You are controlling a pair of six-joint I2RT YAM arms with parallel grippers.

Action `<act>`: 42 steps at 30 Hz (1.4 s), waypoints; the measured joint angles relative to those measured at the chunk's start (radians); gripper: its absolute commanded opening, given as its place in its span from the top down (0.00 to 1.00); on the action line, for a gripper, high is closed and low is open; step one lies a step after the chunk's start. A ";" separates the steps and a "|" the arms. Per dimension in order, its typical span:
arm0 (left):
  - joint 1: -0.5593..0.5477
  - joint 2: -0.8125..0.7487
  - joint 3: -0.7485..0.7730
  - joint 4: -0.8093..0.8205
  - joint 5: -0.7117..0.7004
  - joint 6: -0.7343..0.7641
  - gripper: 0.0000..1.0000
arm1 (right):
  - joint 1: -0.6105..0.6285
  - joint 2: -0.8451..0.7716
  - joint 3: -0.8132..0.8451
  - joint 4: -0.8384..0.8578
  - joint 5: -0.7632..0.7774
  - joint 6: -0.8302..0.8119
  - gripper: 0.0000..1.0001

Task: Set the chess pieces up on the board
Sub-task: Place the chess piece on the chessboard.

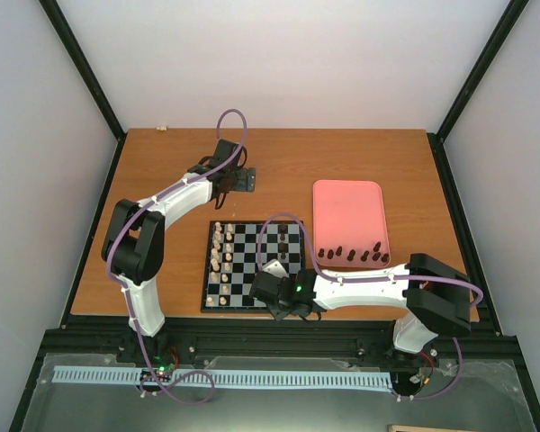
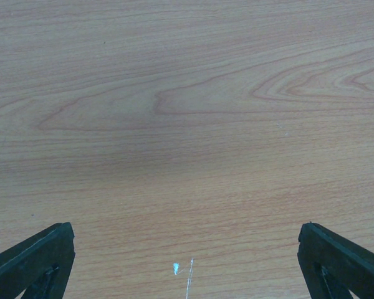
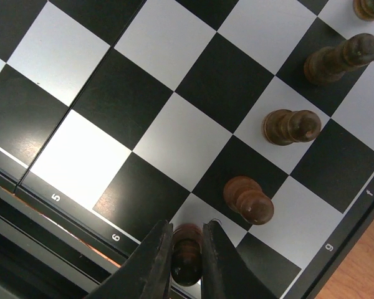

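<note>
Fingers (image 3: 154, 265) of the right gripper (image 3: 187, 232) are starting to open around one dark chess piece (image 3: 187, 258). The right wrist view shows this piece between the two black tips. It is over a white square at the edge of the board (image 3: 174, 134). It is not clear if the piece touches the square. Four more dark pieces (image 3: 248, 200) stand in a line just beside it, one on each square along that side of the board. The last one is cut off at the corner of the picture.

From above, the right gripper sits over the near right corner of the board, and its arm reaches in from the right. Pale pieces (image 1: 220, 256) fill two lines on the left side of the board. Behind the board and to its right lies a pink tray (image 1: 346, 211). A bunch of loose dark pieces (image 1: 351, 255) sit in the tray along its near edge.

Farther back, the left gripper (image 2: 187, 268) hangs over the wooden table (image 2: 187, 124), well away from the board. Its two fingers are spread wide apart. A tiny white mark (image 2: 176, 268) shows on the wood below.
</note>
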 measured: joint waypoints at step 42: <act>0.000 0.000 0.000 0.000 0.000 0.000 0.00 | 0.003 -0.042 -0.014 -0.017 0.003 -0.011 0.60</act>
